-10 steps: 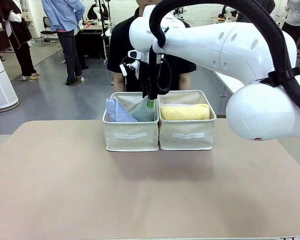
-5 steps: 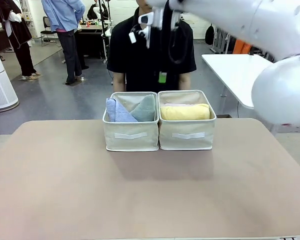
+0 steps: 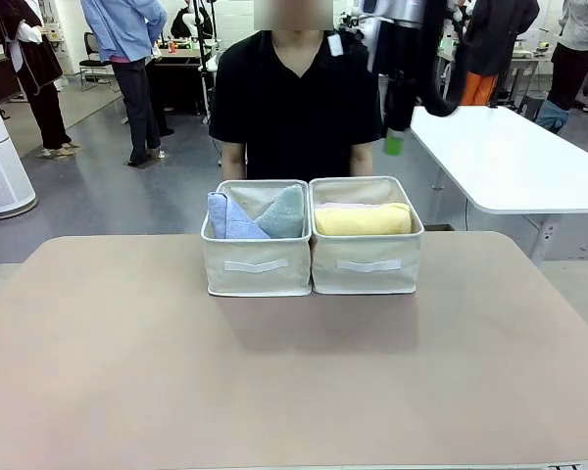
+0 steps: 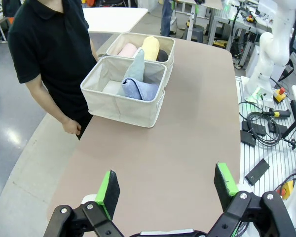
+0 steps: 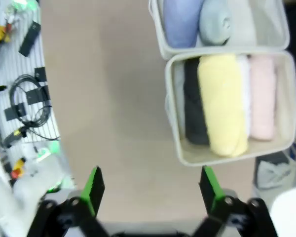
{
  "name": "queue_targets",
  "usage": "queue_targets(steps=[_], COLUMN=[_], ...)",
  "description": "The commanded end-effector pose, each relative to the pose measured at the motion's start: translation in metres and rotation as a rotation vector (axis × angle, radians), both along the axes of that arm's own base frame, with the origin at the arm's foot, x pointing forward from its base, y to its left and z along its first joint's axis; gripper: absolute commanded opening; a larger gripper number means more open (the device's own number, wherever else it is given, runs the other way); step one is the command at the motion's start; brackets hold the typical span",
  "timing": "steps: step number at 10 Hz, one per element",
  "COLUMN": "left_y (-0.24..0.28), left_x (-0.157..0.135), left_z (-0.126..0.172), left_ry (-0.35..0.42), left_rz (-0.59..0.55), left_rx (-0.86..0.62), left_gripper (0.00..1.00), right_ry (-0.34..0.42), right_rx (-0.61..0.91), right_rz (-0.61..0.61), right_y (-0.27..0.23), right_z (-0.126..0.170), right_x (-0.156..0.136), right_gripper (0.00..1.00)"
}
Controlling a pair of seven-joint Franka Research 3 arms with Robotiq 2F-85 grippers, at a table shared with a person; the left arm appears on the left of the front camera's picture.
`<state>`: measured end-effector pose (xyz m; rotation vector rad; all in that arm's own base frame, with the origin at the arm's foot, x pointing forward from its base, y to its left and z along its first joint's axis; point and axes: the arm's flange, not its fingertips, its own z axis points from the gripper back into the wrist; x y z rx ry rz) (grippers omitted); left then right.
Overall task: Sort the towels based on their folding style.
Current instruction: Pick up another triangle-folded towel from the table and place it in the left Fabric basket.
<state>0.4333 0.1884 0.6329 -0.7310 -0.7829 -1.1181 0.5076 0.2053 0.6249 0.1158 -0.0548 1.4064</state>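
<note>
All six towels sit in the two bins, sorted by fold. In the left bin (image 3: 256, 264) stand the two pointed folds, the lavender-blue towel (image 3: 227, 217) and the pale teal-grey towel (image 3: 283, 212), leaning against each other. In the right bin (image 3: 367, 264) lie the rolls: the yellow towel (image 3: 363, 219) on the near side in the front view, and in the right wrist view the dark grey towel (image 5: 194, 101), the white towel (image 5: 242, 94) and the pink towel (image 5: 262, 97) beside it, packed side by side.

A second ago the right arm hung low over the left bin, its fingers right at the teal-grey fold; half a second ago it was lifting; now the right gripper (image 3: 396, 137) is high and well off to the right, above and behind the bins, its jaws released and empty. The teal-grey towel stays upright where it was let go, so that placement appears to have held.

The left gripper (image 4: 166, 185) hovers over the bare desk (image 3: 294, 372), well apart from the bins, jaws wide and holding nothing. A person (image 3: 294, 98) stands just behind the bins at the far edge.

With no towel left on the desk, the sorting looks finished; what remains, by my reading, is only for the arms to clear away.
</note>
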Motion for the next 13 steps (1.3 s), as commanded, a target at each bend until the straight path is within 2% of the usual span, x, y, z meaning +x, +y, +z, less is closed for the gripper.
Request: queue_targets(steps=[1,2,4,6,8,9,10,13], left_y=[-0.001,-0.001,-0.001,-0.001,-0.001,-0.001,-0.001,-0.001], left_x=[-0.003,-0.003,-0.003,-0.003,-0.003,-0.003,-0.003,-0.003], left_z=[0.001,0.001,0.001,0.001,0.001,0.001,0.001,0.001], left_ry=[-0.003,-0.003,-0.003,-0.003,-0.003,-0.003,-0.003,-0.003], left_rz=[-0.003,-0.003,-0.003,-0.003,-0.003,-0.003,-0.003,-0.003], left_rx=[-0.005,-0.005,-0.005,-0.005,-0.005,-0.005,-0.005,-0.005], left_gripper=[1.00,1.00,1.00,1.00,1.00,1.00,1.00,1.00], right_ry=[-0.094,-0.143,-0.162,-0.093,-0.052,-0.001,-0.096,-0.096], right_rx=[0.075,0.115,0.202,0.240,0.233,0.198,0.214,0.214], right_rz=[-0.109,-0.146,-0.179,-0.119,-0.105,-0.090,-0.135,-0.135], right_y=[-0.044,-0.065,-0.111,-0.148,-0.167,-0.167,-0.170,-0.170], right_z=[-0.042,-0.028,-0.003,0.013,0.016,0.017,0.013,0.013], right_x=[-0.081,-0.095,-0.107,-0.104,-0.099,-0.093,-0.110,-0.110], right_gripper=[1.00,1.00,1.00,1.00,1.00,1.00,1.00,1.00])
